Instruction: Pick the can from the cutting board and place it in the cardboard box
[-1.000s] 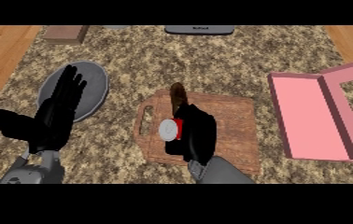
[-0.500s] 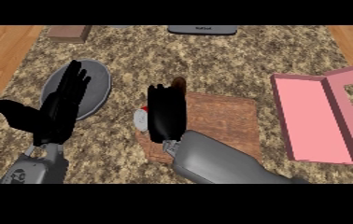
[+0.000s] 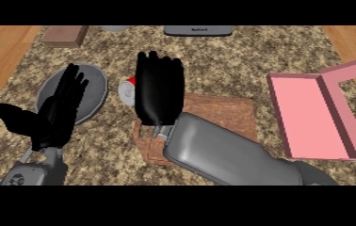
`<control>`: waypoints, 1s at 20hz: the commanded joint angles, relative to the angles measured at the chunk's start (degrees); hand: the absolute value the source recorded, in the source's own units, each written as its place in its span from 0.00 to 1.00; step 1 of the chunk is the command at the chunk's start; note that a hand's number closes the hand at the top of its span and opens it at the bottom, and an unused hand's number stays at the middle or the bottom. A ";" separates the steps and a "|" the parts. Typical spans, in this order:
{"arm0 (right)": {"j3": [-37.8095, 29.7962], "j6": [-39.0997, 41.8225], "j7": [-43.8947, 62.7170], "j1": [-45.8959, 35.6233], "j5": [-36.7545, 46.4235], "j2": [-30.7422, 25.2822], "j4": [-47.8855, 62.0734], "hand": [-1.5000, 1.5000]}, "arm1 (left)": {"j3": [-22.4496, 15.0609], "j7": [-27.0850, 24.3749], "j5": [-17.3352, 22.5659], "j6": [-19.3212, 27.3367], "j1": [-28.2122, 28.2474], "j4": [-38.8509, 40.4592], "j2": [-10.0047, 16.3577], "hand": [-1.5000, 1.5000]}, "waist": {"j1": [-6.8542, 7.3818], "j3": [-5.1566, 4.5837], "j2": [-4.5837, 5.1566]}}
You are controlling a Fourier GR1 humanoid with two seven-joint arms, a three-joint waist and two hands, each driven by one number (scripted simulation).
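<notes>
Since the earlier frame, the can [image 3: 127, 91] has left the board [image 3: 222, 114] and gone up and to the left with the right hand [image 3: 158, 93]. We now see it as a pale disc with a red edge, peeking out at that hand's left side, between the hand and the plate [image 3: 97, 86]. Most of it is hidden. The right hand's fingers look straight, pointing away from us. We cannot tell whether its thumb holds the can or whether the can rests on the table [image 3: 230, 65].

We judge the task to be partly done at most. The can is off the board, but it is well apart from the pink box [image 3: 306, 112], which lies open at the right with nothing in it. Carrying the can across and setting it inside is left to do.

At the left, the left hand [image 3: 59, 109] rests open over the plate. A grey device [image 3: 198, 30] at the far edge bears a dark mark, too small to read. We find no other writing.
</notes>
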 commanded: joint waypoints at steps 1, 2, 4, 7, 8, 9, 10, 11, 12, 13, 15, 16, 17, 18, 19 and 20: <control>-6.35 1.23 13.42 -3.71 6.26 0.22 -1.57 1.00 | 1.15 -0.45 -0.05 0.58 1.34 -0.16 0.15 0.50 | -1.11 0.00 -0.28; -7.52 0.42 12.75 -2.78 7.82 -1.32 -0.95 1.00 | 0.99 0.52 0.49 -0.06 0.80 -0.58 0.42 0.50 | -1.25 0.02 -0.15; -9.67 4.27 13.26 -2.65 9.13 -2.59 -4.14 1.00 | 0.74 -0.25 -0.10 0.72 1.28 -0.02 -0.53 0.50 | -1.72 0.02 -0.22; -14.02 4.92 12.90 -0.08 10.02 -3.51 -5.87 1.00 | 1.38 -0.72 0.28 -0.41 1.90 -0.57 0.40 0.50 | -1.31 0.03 -0.08; -14.28 1.88 10.76 3.21 11.76 -5.48 -4.74 1.00 | -0.44 -0.44 -1.05 0.77 2.68 -2.20 -0.86 0.50 | -1.10 0.07 0.08; -16.26 5.54 10.00 3.27 9.81 -6.03 -7.55 1.00 | 0.26 -1.65 -0.52 0.91 1.57 -0.50 -1.68 0.50 | -1.54 0.04 0.09; -17.37 6.01 10.14 4.38 10.23 -6.63 -8.65 1.00 | 1.25 -0.51 1.19 -1.27 3.16 -1.56 0.08 0.50 | -1.28 0.04 0.02; -19.28 8.09 9.36 3.76 9.84 -7.83 -9.34 1.00 | 1.75 -0.48 0.55 -0.50 1.44 -0.30 0.15 0.50 | -1.52 0.03 0.09; -19.34 9.50 9.32 7.15 9.34 -9.29 -14.30 1.00 | 1.62 -0.44 0.83 -0.30 2.79 -1.90 -0.25 0.50 | -1.98 0.06 -0.19; -19.25 9.00 9.58 7.86 11.31 -8.34 -13.52 1.00 | 2.08 -0.42 0.43 -0.57 2.72 -1.63 0.55 0.50 | -1.29 0.03 0.08; -21.34 6.61 5.71 13.35 11.43 -11.52 -15.94 1.00 | 1.04 -0.67 -0.51 -0.07 2.83 -1.55 -0.36 0.50 | -1.33 0.05 0.23; -22.95 7.45 5.58 12.49 12.65 -12.53 -14.80 1.00 | -0.42 1.62 -1.07 1.84 2.11 -4.11 -1.81 0.50 | -1.11 0.06 0.20; -22.38 6.28 4.69 15.81 14.41 -13.49 -15.73 1.00 | 1.97 0.94 0.23 -0.31 1.82 -2.92 0.52 0.50 | -1.14 0.05 0.27; -24.97 8.26 3.75 12.48 14.54 -14.22 -13.23 1.00 | -0.04 -2.32 -1.76 0.35 2.91 0.26 -1.81 0.50 | -0.93 0.00 0.45; -24.77 10.20 2.71 16.61 14.46 -16.98 -16.57 1.00 | 1.39 -0.36 0.07 -1.54 3.69 -2.80 0.57 0.50 | -1.19 0.03 0.20; -26.93 8.35 1.15 15.48 14.67 -17.05 -12.27 1.00 | 3.13 -3.59 1.32 -2.87 1.88 1.75 0.24 0.50 | -0.94 -0.02 0.58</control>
